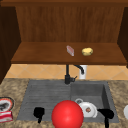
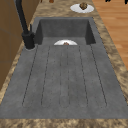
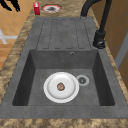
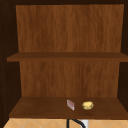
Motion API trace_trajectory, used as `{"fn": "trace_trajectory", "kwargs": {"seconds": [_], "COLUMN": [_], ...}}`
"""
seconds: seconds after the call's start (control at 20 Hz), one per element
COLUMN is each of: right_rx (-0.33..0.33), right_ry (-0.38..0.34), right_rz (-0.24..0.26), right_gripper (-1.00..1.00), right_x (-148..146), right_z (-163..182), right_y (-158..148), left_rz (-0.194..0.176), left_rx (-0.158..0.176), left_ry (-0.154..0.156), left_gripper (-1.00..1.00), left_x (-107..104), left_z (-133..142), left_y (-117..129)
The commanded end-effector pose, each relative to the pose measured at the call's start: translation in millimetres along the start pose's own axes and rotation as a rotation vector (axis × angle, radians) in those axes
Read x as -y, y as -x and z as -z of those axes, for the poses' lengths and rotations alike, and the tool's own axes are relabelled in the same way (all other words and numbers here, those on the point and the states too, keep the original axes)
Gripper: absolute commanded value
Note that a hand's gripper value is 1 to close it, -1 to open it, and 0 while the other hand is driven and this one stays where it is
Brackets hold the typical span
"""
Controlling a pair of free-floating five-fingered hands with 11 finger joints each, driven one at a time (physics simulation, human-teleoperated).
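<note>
Both black hands, left hand [image 1: 39,113] and right hand [image 1: 106,114], hung at the sink's front edge, fingers unreadable, so any reach for the white round plate [image 3: 61,87] in the basin probably wanted a slow drop past the big red ball [image 1: 67,114].

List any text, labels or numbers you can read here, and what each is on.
No text is readable in these pictures.
The red box on the counter: plain face, nothing legible.
The small pinkish packet on the shelf: no markings can be made out.
The white plate in the sink basin: no lettering.
</note>
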Motion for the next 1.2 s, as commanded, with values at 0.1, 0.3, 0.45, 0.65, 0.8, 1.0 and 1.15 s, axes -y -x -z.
{"fn": "trace_trajectory", "kwargs": {"seconds": [0.1, 0.3, 0.45, 0.65, 0.8, 1.0, 1.15], "right_rx": [-0.073, -0.045, -0.029, -0.027, -0.027, -0.028, -0.029], "right_ry": [0.073, 0.039, 0.05, 0.057, 0.06, 0.062, 0.063], "right_rz": [-0.049, -0.017, -0.014, -0.005, -0.001, 0.001, 0.002], "right_gripper": [-1.0, 0.0, 0.0, 0.0, 0.0, 0.0, 0.0], "right_x": [-3.7, -2.1, -1.0, -1.0, -1.2, -1.3, -1.3], "right_z": [5.2, 5.7, 6.2, 6.4, 6.4, 6.4, 6.5], "right_y": [-23.6, -22.7, -27.4, -29.4, -29.7, -29.7, -29.7], "left_rz": [0.0, 0.0, -0.012, -0.024, -0.03, -0.037, -0.041], "left_rx": [0.0, 0.001, -0.004, 0.02, 0.039, 0.05, 0.054], "left_ry": [0.0, -0.01, -0.007, 0.009, 0.019, 0.023, 0.021], "left_gripper": [0.0, -1.0, -1.0, -1.0, -1.0, -1.0, -1.0], "left_x": [0.0, 0.2, 0.9, -6.2, -18.4, -35.8, -53.3], "left_z": [0.0, -2.4, -0.5, 1.4, 2.3, 5.3, 7.3], "left_y": [0.0, 0.1, -2.5, -3.8, -9.6, -15.4, -18.7]}}
